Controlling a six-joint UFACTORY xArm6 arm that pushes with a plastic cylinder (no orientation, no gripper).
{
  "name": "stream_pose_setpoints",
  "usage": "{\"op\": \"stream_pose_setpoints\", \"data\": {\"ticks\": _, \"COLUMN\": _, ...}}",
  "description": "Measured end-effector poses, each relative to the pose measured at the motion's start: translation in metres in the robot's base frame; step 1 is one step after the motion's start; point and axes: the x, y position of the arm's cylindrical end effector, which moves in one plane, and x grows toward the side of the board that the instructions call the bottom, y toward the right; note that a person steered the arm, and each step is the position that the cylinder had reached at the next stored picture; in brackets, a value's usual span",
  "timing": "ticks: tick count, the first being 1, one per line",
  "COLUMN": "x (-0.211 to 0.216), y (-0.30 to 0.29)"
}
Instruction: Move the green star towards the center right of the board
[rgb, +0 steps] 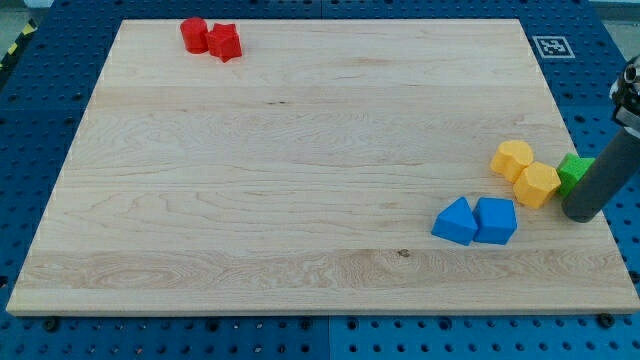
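The green star (574, 171) lies near the board's right edge, just below mid-height, partly hidden behind my rod. My tip (581, 213) rests on the board right below and to the right of the star, touching or nearly touching it. Two yellow blocks sit just left of the star: one (539, 184) touches it, the other (513, 159) is up and to the left.
A blue triangular block (456, 221) and a blue block (496, 220) lie side by side at the lower right. A red cylinder (194, 35) and a red star (225, 42) sit at the top left. The wooden board (300, 180) lies on a blue perforated table.
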Motion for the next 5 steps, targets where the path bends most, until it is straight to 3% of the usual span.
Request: {"op": "stream_pose_setpoints", "data": {"ticks": 5, "x": -0.037, "y": 0.0}}
